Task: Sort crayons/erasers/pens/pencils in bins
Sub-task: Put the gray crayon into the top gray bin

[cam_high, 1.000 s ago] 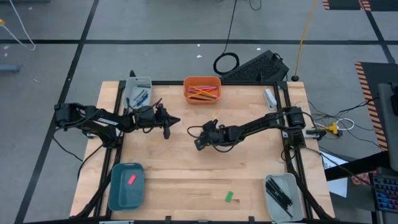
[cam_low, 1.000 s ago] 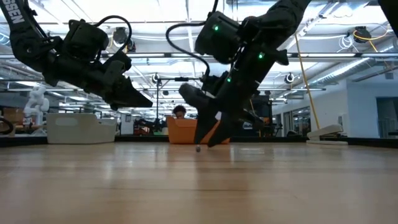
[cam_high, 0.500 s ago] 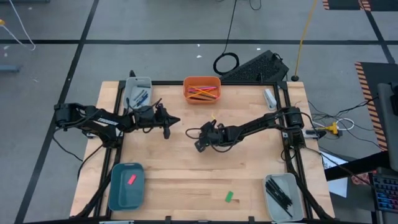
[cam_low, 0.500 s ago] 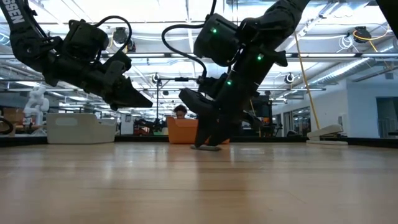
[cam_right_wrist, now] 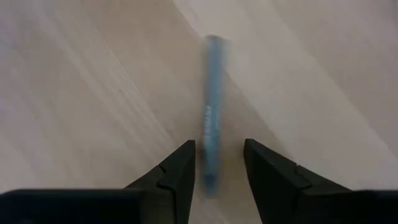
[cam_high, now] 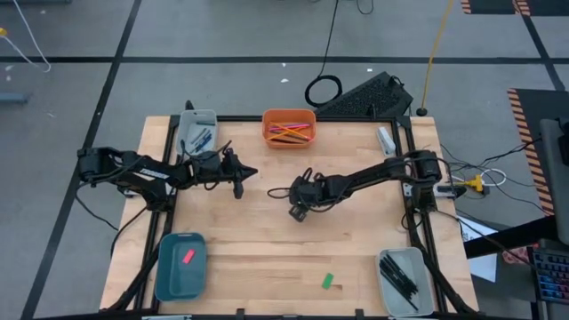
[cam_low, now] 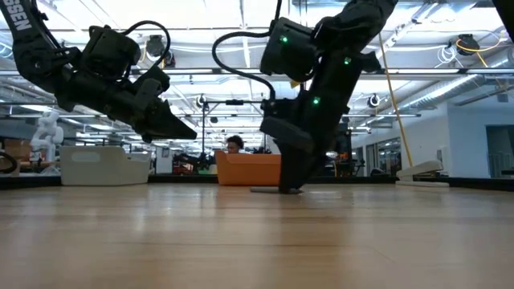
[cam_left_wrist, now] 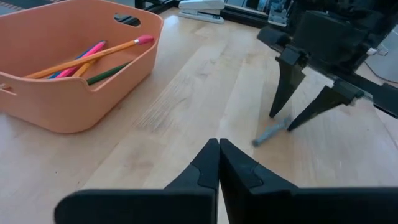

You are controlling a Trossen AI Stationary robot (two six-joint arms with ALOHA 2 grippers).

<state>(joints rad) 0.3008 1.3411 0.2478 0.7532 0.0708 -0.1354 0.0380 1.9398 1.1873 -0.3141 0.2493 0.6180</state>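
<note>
A grey crayon [cam_right_wrist: 211, 93] lies flat on the wood at the table's middle, also visible in the left wrist view [cam_left_wrist: 264, 136]. My right gripper [cam_right_wrist: 217, 146] points down over it, open, with one finger on each side of the crayon's end; I see no contact. In the high view the right gripper [cam_high: 298, 212] hides the crayon. My left gripper [cam_high: 238, 188] hangs shut and empty above the table's far left part, its fingers [cam_left_wrist: 219, 149] aimed at the crayon.
The orange bin [cam_high: 289, 127] with pencils stands at the far edge, and a grey bin [cam_high: 197, 132] with bluish crayons at the far left. The teal bin [cam_high: 181, 265] holds a pink eraser [cam_high: 188, 256]. Black pens fill the near-right grey bin [cam_high: 404, 280]. A green eraser [cam_high: 328, 281] lies near the front edge.
My right gripper has shifted a little toward the table's right edge and tipped from a slant to point almost straight down. The grey crayon under it, seen end-on a second ago in the low view, now shows lying lengthwise on the table.
</note>
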